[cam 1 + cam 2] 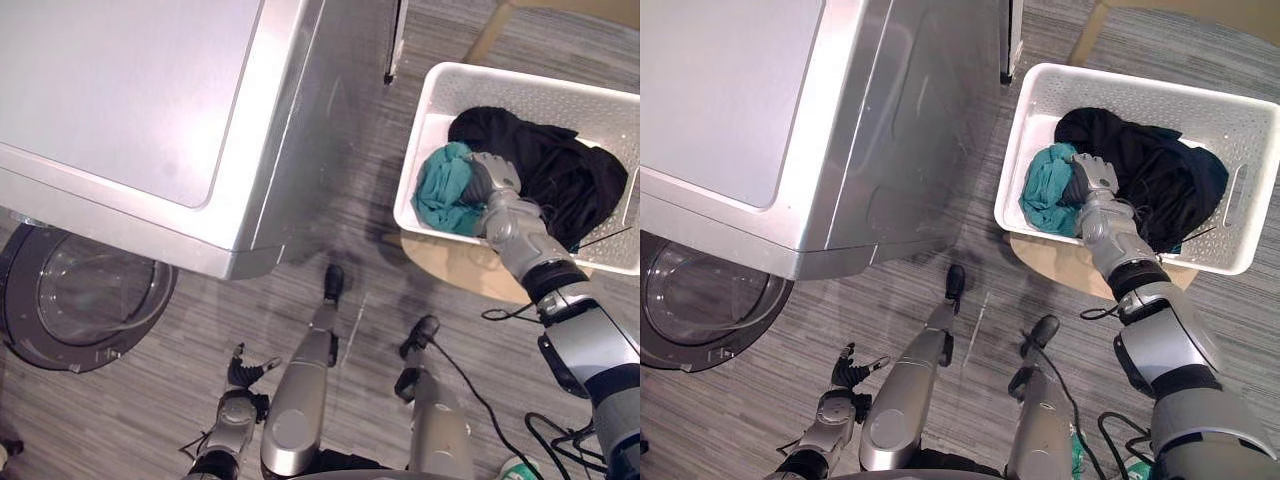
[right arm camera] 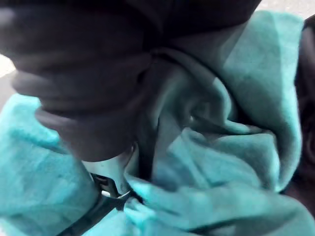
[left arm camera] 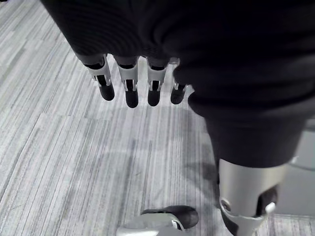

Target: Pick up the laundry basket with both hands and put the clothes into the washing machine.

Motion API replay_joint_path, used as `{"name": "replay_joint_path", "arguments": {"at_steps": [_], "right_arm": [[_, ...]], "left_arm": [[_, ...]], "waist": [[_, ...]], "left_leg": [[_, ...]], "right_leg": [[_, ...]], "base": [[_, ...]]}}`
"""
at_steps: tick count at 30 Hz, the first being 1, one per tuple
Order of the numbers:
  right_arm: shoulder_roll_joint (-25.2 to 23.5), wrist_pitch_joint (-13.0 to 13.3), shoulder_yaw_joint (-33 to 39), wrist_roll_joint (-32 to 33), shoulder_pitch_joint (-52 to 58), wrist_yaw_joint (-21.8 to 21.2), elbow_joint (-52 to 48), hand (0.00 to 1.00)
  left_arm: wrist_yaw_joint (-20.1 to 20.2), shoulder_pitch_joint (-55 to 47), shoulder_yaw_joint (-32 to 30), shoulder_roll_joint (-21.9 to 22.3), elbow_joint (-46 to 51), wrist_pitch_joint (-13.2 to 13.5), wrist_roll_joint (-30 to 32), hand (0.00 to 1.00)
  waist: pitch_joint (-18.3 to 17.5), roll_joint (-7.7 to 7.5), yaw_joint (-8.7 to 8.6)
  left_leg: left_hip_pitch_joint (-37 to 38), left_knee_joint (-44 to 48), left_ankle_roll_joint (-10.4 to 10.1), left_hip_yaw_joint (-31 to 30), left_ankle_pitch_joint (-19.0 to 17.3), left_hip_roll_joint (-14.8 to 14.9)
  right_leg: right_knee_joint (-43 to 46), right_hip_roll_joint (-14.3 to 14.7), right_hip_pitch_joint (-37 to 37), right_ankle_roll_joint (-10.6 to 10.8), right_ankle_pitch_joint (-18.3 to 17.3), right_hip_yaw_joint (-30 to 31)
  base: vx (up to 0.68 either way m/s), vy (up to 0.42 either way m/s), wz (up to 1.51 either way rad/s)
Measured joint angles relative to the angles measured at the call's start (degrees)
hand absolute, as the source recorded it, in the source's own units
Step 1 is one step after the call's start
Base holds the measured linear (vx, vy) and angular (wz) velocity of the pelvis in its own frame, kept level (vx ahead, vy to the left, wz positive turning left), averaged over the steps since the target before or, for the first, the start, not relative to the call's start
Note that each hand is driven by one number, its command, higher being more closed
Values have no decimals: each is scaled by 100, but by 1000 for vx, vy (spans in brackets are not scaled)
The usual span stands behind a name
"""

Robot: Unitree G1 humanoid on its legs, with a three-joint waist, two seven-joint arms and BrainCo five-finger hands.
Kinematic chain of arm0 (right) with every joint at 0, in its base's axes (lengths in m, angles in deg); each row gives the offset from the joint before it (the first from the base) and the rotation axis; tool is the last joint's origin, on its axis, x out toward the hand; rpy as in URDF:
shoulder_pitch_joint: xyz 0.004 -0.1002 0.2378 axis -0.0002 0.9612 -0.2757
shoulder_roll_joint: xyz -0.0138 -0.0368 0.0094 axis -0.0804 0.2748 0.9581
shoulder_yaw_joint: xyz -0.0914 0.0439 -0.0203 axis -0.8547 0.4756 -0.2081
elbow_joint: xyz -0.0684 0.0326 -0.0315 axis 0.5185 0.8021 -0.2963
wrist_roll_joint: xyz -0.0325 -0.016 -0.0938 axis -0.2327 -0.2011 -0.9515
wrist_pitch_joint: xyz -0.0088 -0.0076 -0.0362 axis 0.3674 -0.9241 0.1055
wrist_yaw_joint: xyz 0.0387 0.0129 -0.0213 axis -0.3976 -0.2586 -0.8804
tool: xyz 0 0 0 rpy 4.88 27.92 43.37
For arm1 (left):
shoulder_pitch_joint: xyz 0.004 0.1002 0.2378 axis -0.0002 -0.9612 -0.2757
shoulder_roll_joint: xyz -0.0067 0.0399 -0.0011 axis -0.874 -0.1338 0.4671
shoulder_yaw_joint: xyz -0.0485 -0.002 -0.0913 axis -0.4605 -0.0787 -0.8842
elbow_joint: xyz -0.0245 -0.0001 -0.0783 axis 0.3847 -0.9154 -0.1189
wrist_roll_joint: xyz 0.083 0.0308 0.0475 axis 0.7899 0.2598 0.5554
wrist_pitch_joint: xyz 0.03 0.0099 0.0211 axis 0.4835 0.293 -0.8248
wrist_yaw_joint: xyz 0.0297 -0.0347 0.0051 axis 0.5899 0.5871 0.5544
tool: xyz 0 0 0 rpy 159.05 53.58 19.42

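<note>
Right hand [image 1: 497,180] pressed into teal garment [image 1: 445,192] inside laundry basket [image 1: 520,88], grip impossible to tell, left hand [image 3: 128,73] well apart, fingers straight, empty

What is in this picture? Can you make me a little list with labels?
washing machine: silver, its round door hanging open
basket: white, on a tan seat beside the machine
clothes: black cloth and teal cloth, both in the basket
right hand: inside the basket, against the teal cloth
left hand: low over the floor, open, holding nothing
</note>
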Motion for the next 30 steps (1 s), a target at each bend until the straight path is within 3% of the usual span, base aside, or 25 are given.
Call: {"name": "replay_joint_path", "arguments": {"at_steps": [5,8,11,14,18,20,22,23,24,25,26,28,30], "right_arm": [[-152,7,879,368,589,119,-1679,100],[-693,50,1626,818,1356,154,-2930,100],[-1605,233,1893,1606,2261,131,-3810,100],[-2224,344,1928,2243,3156,43,-4438,100],[-2796,660,1767,2959,4303,-471,-5308,100],[-2859,802,1719,3171,4657,-672,-5597,100],[-2931,920,1849,3356,5165,-788,-5881,100],[-2944,920,1887,3354,5263,-787,-5917,100],[-3005,925,2060,3348,5473,-771,-6023,100],[-3139,925,2185,3349,5632,-751,-6126,100],[-3198,925,2187,3347,5689,-746,-6179,100],[-3259,930,2035,3307,5666,-725,-6272,100],[-3227,942,1837,3222,5489,-734,-6459,100]], "left_arm": [[11,-35,-157,-52,238,-57,-5,0],[22,-84,-225,-51,262,-105,-4,0],[114,-261,-411,-102,234,-212,-2,0],[195,-366,-524,-88,207,-317,0,0],[294,-715,-746,-66,202,-344,2,0],[338,-790,-832,-62,185,-352,2,0],[405,-788,-841,-24,215,-345,1,0],[406,-781,-850,-6,214,-353,1,0],[399,-741,-868,40,225,-343,-5,0],[395,-736,-873,85,296,-325,-12,0],[389,-756,-880,91,354,-313,-27,0],[347,-918,-991,177,638,-301,-97,0],[264,-1042,-1053,434,984,-276,-110,0]], "waist": [[95,-170,-232],[15,-304,-322],[-364,-560,-546],[-661,-666,-560],[-1204,-760,-706],[-1303,-788,-750],[-1305,-777,-1034],[-1304,-776,-1054],[-1304,-767,-1058],[-1312,-794,-1098],[-1324,-814,-1104],[-1395,-915,-973],[-1471,-708,-697]], "left_leg": [[548,-336,7,131,70,3],[949,-486,6,230,69,-1],[1141,-591,3,298,64,-20],[1413,-592,-46,388,-27,-28],[1821,-593,-90,608,-166,-21],[1980,-588,-139,656,-224,-32],[1901,-363,-79,233,-304,-84],[1867,-309,-73,125,-308,-86],[1671,-183,-18,-100,-283,-28],[1513,23,-15,-381,-277,-103],[1413,148,-18,-517,-278,-162],[1062,581,-72,-741,-318,-324],[502,1052,-135,-920,-298,-271]], "right_leg": [[-1,-9,299,2,1,122],[-1,-19,545,18,-10,242],[-2,-44,646,109,-72,310],[-25,-56,857,181,-125,427],[-61,-55,1100,226,-242,669],[240,-101,1113,291,-455,790],[1151,-186,911,369,-673,1081],[1292,-173,883,395,-687,1226],[1780,-125,805,491,-949,1655],[3011,-80,646,411,-1425,2144],[3447,-37,668,505,-1542,2349],[3798,97,876,537,-1732,2901],[3082,332,1105,378,-2357,2904]], "base": [[33,-2,-12],[54,9,-18],[81,5,-13],[64,6,-22],[18,10,-30],[-17,-7,-15],[-58,13,67],[-74,29,96],[-75,-103,127],[-69,-165,146],[-60,-223,144],[-123,-275,86],[-249,-310,48]]}}
